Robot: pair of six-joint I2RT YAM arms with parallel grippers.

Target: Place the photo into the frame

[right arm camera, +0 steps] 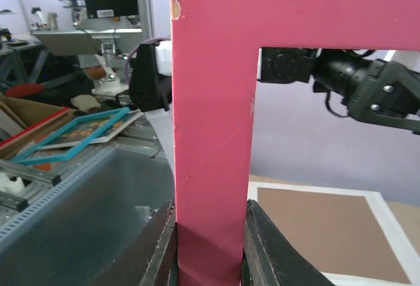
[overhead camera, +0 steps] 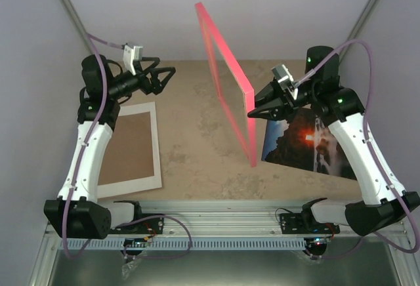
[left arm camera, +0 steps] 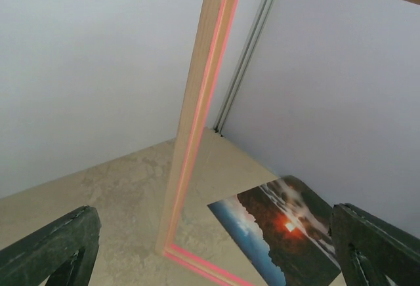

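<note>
The pink frame (overhead camera: 226, 79) is held upright in the air over the middle of the table, edge-on to the top camera. My right gripper (overhead camera: 252, 111) is shut on its right bar, which fills the right wrist view (right arm camera: 213, 135). The photo (overhead camera: 308, 143), with its orange sun and dark rocks, lies flat on the table under my right arm. It also shows in the left wrist view (left arm camera: 282, 230), beyond the frame (left arm camera: 197, 128). My left gripper (overhead camera: 167, 75) is open and empty, raised at the left, pointing toward the frame.
A brown backing board with a white border (overhead camera: 131, 151) lies flat at the left under my left arm, also in the right wrist view (right arm camera: 321, 233). Grey walls enclose the table on three sides. A metal rail (overhead camera: 216, 210) runs along the near edge.
</note>
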